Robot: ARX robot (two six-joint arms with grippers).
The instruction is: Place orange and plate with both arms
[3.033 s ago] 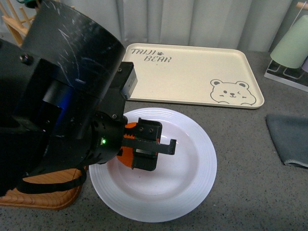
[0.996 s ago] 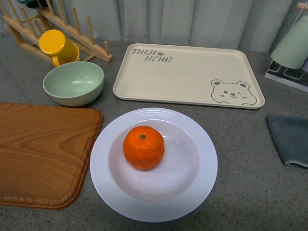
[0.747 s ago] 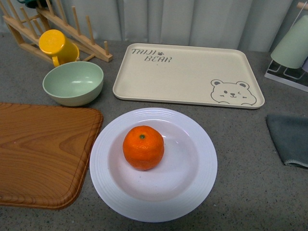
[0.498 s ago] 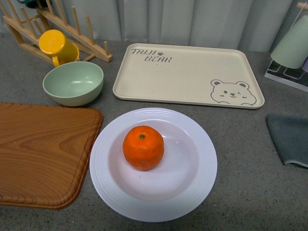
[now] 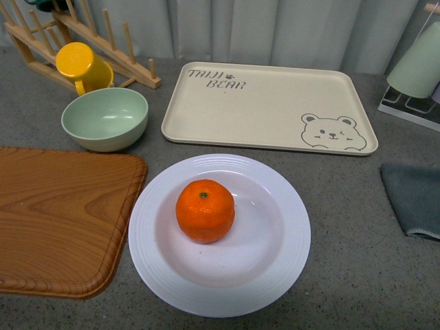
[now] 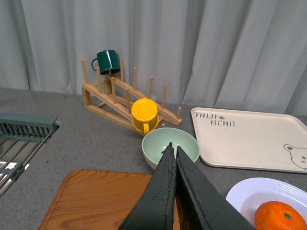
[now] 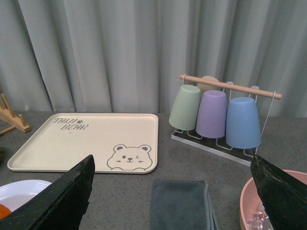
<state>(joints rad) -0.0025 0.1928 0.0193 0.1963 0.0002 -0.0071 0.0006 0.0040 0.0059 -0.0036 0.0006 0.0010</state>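
On the front camera I see the orange [image 5: 205, 211] sitting in the well of the white plate [image 5: 289, 275], a little left of the plate's centre, its green stem dot facing up. The plate rests on the grey countertop [image 5: 344, 206], just beside the rounded corner of a wooden board [image 5: 62, 220] on its left. The beige bear tray [image 5: 268, 103] lies behind it, apart from the rim. A pale-green bowl [image 5: 104, 118] stands behind the board, and behind that a yellow mug [image 5: 81, 65] hangs tilted on a wooden peg rack [image 5: 103, 38]. A folded grey cloth [image 5: 412, 199] lies at the right edge. From the left wrist camera, my left gripper [image 6: 173, 147] is clenched with its two dark fingers pressed together and nothing between them. It is in the air over the board, well apart from the orange. A dark-green mug [image 6: 106, 61] sits at the top of the rack. From the right wrist camera, my right gripper [image 7: 171, 158] is spread wide and empty, with the cloth between its fingers in that view. Beyond it a green, a purple and a blue cup [image 7: 211, 114] hang upside down on a rail stand.
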